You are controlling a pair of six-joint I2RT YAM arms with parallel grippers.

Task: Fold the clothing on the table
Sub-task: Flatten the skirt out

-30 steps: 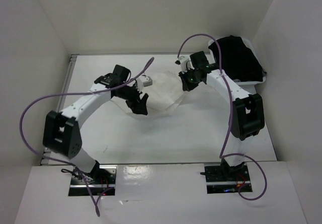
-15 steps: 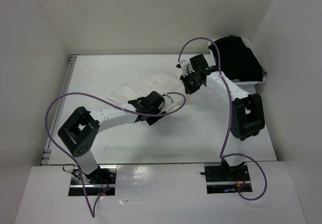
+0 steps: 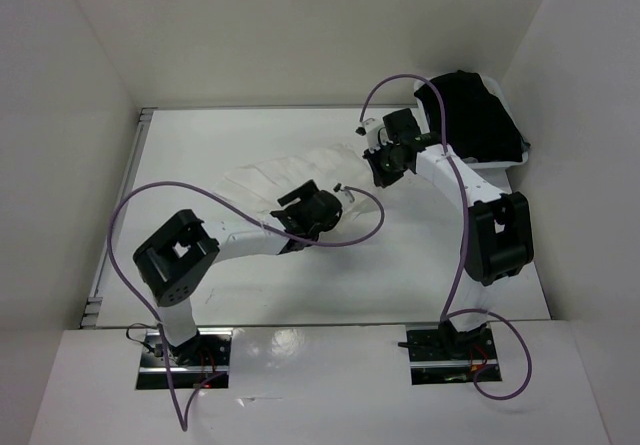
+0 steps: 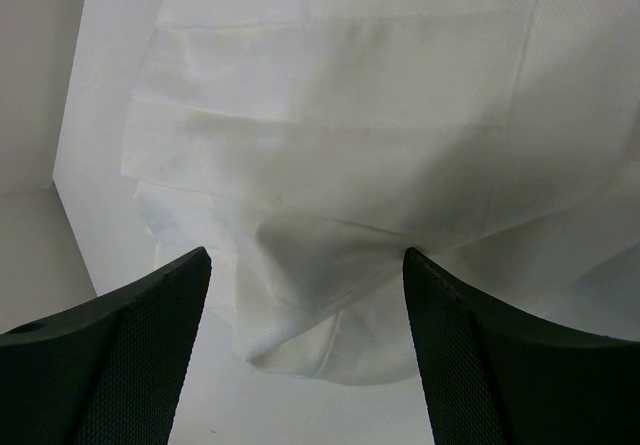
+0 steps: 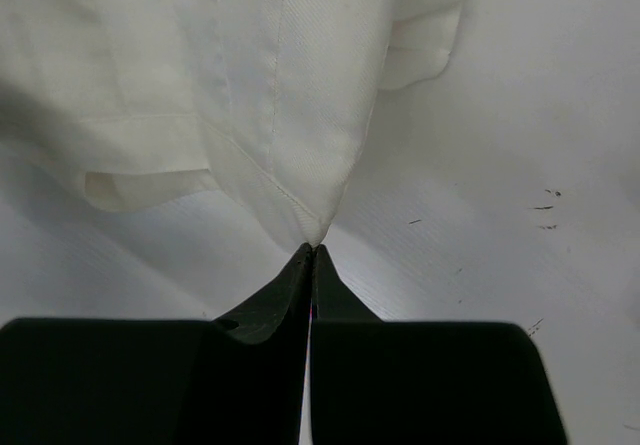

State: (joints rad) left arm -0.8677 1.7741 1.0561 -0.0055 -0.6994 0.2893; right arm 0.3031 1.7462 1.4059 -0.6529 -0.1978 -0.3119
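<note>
Top view: skirt point(image 3: 270, 173) spread mid-frame on the table point(image 3: 420, 265); left wrist view: left gripper point(image 4: 305, 257) jaws wide apart at bottom, gripping nothing, rumpled skirt edge beyond them; right wrist view: right gripper point(image 5: 312, 250) pinched tight on a skirt corner, lower center.

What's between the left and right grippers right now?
Top view: the white skirt spans from the open left gripper to the right gripper, which pinches its corner.

White panel walls point(image 3: 300, 35) on three sides — plain, evenly lit, glossy white front ledge point(image 3: 320, 370)
</note>
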